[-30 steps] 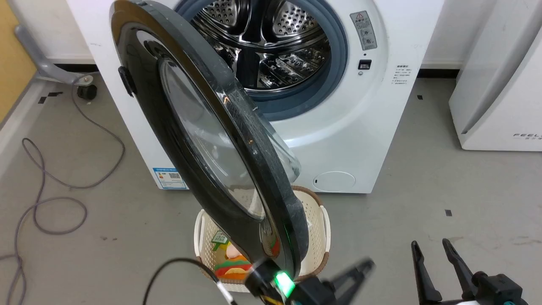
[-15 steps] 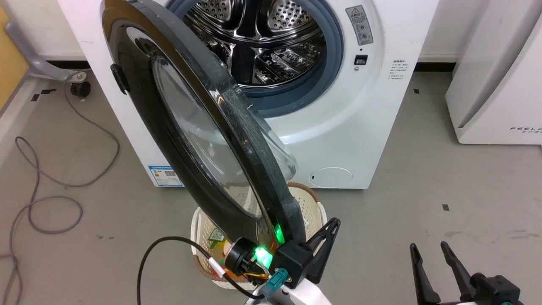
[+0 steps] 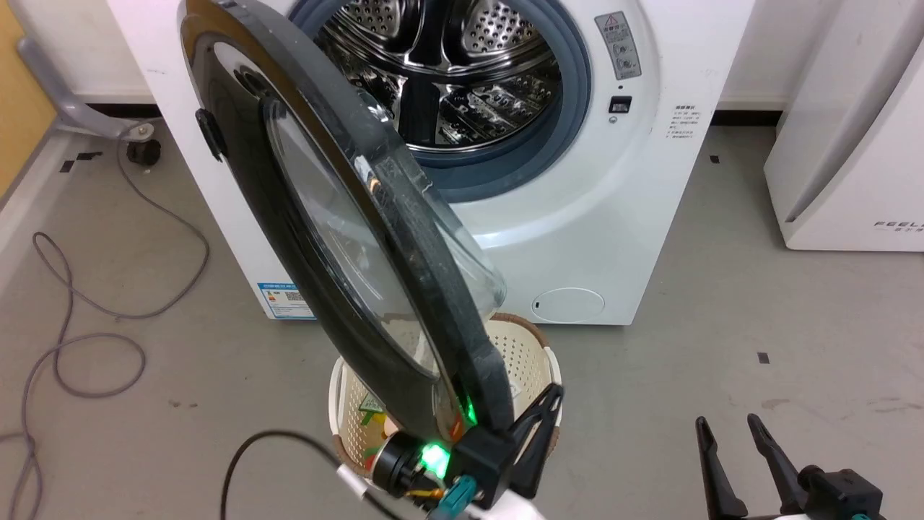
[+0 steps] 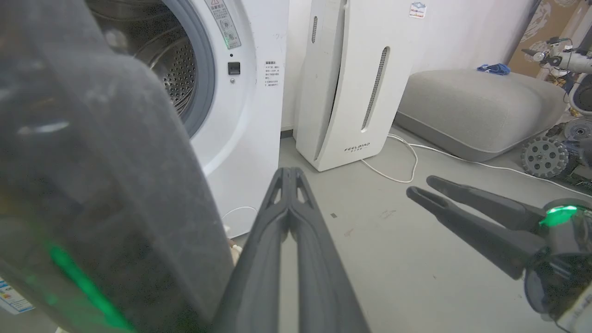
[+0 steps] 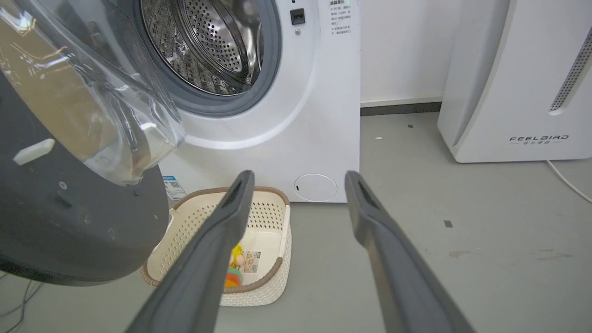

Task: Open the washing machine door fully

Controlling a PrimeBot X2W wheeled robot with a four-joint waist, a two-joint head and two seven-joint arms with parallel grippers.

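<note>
Door [image 3: 339, 238] stands partway open; left gripper [image 4: 289, 185], fingers pressed together, sits just beside its rim; right gripper [image 5: 298, 176] is spread, farther right.

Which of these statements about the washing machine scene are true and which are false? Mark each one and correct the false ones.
1. The large round glossy black door with a clear glass centre is shut against the machine. False: it stands swung out from the opening.
2. The left end effector has its two dark fingers closed together. True.
3. The right end effector grips the door's rim. False: it is open, holds nothing and is well apart from the door.
4. A cream perforated plastic basket with a brown rim sits on the floor in front of the machine. True.
</note>
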